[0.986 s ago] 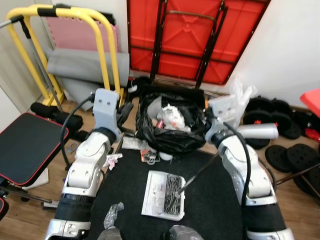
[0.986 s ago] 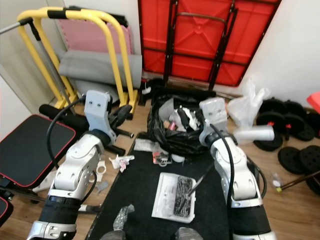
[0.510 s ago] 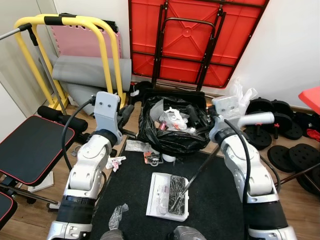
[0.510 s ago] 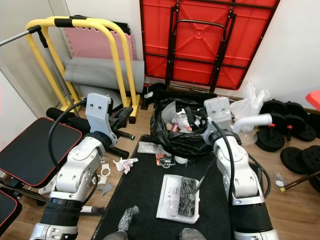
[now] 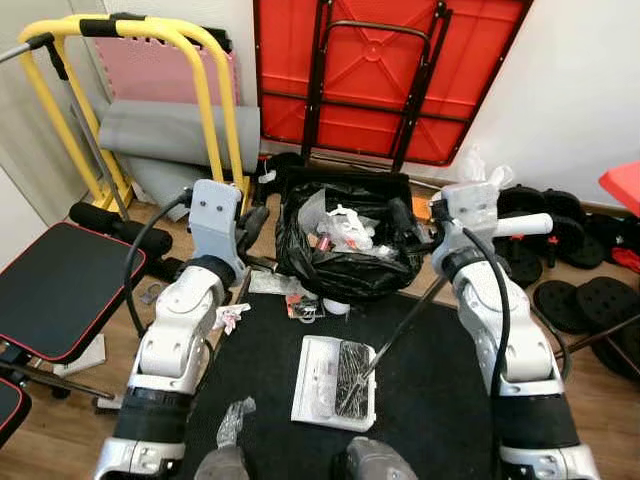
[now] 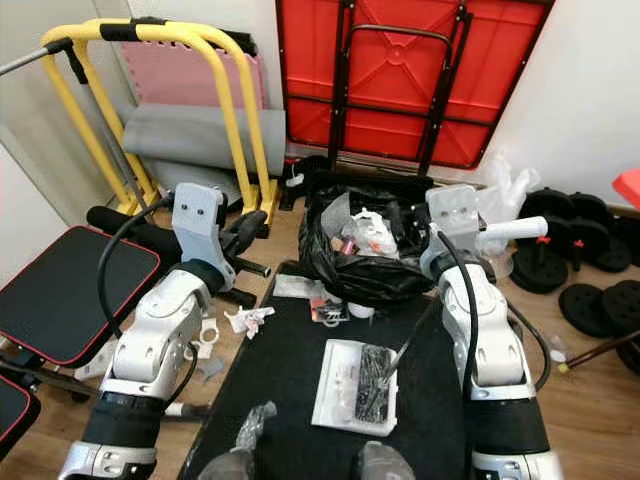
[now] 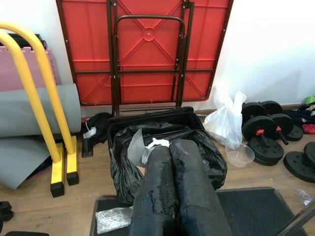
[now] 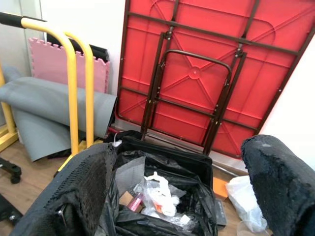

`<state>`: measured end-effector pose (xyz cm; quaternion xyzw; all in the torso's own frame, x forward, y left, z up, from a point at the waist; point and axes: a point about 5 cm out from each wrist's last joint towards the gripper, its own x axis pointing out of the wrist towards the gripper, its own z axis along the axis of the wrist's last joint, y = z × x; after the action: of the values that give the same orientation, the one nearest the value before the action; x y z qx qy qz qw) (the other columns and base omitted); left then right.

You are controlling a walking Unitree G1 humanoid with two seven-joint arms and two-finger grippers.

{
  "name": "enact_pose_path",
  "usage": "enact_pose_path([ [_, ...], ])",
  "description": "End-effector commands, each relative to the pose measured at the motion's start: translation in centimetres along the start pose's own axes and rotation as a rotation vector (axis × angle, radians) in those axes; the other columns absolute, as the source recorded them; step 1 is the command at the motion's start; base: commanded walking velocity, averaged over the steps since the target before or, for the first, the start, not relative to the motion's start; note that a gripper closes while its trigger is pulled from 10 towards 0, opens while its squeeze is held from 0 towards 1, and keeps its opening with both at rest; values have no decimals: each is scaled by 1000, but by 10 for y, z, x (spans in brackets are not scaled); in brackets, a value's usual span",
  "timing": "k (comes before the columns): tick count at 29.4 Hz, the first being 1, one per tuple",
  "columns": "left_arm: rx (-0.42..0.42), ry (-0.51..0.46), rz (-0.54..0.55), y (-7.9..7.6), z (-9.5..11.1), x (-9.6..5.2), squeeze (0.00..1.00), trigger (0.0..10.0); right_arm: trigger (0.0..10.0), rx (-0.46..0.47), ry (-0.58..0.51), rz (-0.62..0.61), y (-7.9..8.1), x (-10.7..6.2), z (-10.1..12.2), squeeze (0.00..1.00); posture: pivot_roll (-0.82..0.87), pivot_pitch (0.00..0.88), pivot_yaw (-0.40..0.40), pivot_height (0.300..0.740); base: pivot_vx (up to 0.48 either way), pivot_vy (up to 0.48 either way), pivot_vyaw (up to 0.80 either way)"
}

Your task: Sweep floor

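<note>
A white dustpan [image 5: 315, 385] lies on the black mat [image 5: 440, 400] with a dark brush head [image 5: 350, 365] resting in it. A thin dark rod [image 5: 400, 330] rises from the brush to behind my right forearm, and a white handle [image 5: 520, 225] sticks out beside that wrist. My right gripper [image 5: 415, 215] hovers over the trash-filled black bag [image 5: 345, 250]; in the right wrist view its fingers [image 8: 83, 196] stand wide apart with nothing between them. My left gripper [image 5: 252, 222] is shut and empty at the bag's left rim. Scraps [image 5: 228, 318] and a crumpled wrapper [image 5: 232, 420] lie on the floor.
A red folded table [image 5: 380, 70] leans on the far wall. A yellow frame [image 5: 205, 90] and rolled grey mat [image 5: 170, 130] stand at the left. A black bench [image 5: 50, 290] is near left. Dumbbell weights [image 5: 590, 300] and a white plastic bag [image 7: 226, 123] lie right.
The whole picture has shifted slightly as the camera moved. My right wrist sits a little further right over the bag. The brush stays in the dustpan.
</note>
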<state>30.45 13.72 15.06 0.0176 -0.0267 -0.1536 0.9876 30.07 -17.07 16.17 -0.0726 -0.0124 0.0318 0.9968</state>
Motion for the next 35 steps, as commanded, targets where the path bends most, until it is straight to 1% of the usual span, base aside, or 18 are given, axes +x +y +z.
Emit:
enact_pose_path([
  [1, 7, 7, -7, -1, -3, 0, 0, 10000, 10000, -12, 2, -28, -6, 0, -1, 0, -195, 46, -104, 670, 0, 0, 0],
  [2, 30, 16, -8, -1, -3, -1, 0, 10000, 10000, -12, 2, -27, -6, 0, -1, 0, -194, 47, -105, 665, 480, 0, 0],
  [5, 20, 10, -3, 0, -3, -1, 0, 10000, 10000, -11, 1, -25, -5, 0, -1, 0, -196, 48, -104, 655, 480, 0, 0],
  [6, 17, 13, 0, 0, -3, -1, 0, 10000, 10000, -10, 1, -27, -5, 1, -2, 0, -193, 50, -105, 645, 0, 0, 0],
  [10, 18, 16, 3, 1, -3, -1, 0, 10000, 10000, -10, 3, -32, -6, 1, -2, 0, -193, 51, -104, 630, 0, 0, 0],
  [13, 18, 16, 3, 1, -3, -1, 0, 10000, 10000, -10, 3, -32, -6, 1, -2, 0, -193, 51, -104, 630, 0, 0, 0],
  [19, 20, 16, 5, 1, -3, -1, 0, 10000, 10000, -13, 7, -43, -8, 1, -3, 0, -191, 53, -103, 610, 0, 0, 0],
  [28, 22, 16, 5, 1, -3, -1, 0, 10000, 10000, -20, 13, -56, -11, 0, -5, 0, -190, 52, -103, 595, 0, 0, 0],
  [30, 24, 14, 3, 1, -3, -1, 0, 10000, 10000, -28, 20, -73, -15, 0, -7, 0, -190, 50, -105, 585, 0, 0, 0],
  [34, 30, 13, -12, -1, -3, -1, 0, 10000, 10000, -31, 24, -81, -17, 0, -8, 0, -189, 49, -105, 580, 0, 0, 0],
  [35, 45, 12, -24, -3, -3, -2, 0, 10000, 10000, -34, 26, -88, -19, 0, -8, 0, -190, 49, -104, 575, 469, 0, 0],
])
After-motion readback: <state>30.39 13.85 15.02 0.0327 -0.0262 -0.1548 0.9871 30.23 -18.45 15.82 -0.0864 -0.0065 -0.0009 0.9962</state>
